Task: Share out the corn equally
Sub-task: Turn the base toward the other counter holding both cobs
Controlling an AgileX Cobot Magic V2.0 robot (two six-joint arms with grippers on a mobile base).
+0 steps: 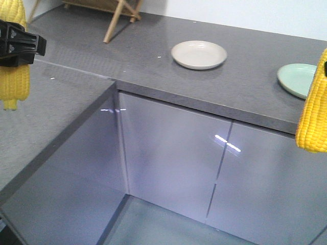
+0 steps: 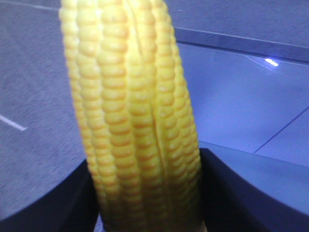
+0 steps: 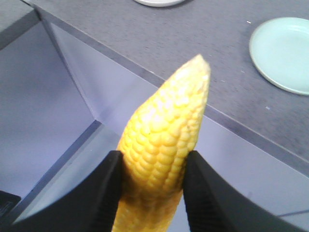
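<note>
At the far left of the front view, the black left gripper (image 1: 18, 45) is clamped across a bright yellow cob of husked corn (image 1: 13, 76). This left cob hangs upright in the air over the left wing of the grey speckled stone countertop (image 1: 153, 66), with its narrower end pointing down. In the left wrist view the same cob (image 2: 135, 121) fills the frame, and the gripper's dark fingers (image 2: 48, 203) press against it on both sides. The jaws are parted only by the cob's width.

Further right, at the back of the counter, stand the legs of a light wooden stand (image 1: 120, 15). A round cream plate (image 1: 199, 54) sits on the counter's back section, above the glossy grey cabinet doors (image 1: 173, 158). Well to its right lies a round pale green plate (image 1: 299, 79), partly cut off by the frame.

At the right edge a second yellow corn cob (image 1: 314, 107) hangs in front of the green plate's rim and the cabinet face. The right wrist view shows this right cob (image 3: 164, 130) gripped between the ridged black fingers (image 3: 104, 193) of the right gripper (image 3: 152, 169). Those jaws are closed tight on its thick end, and the pointed tip aims out toward the counter edge — the green plate (image 3: 285, 53) lies beyond it to the right.
</note>
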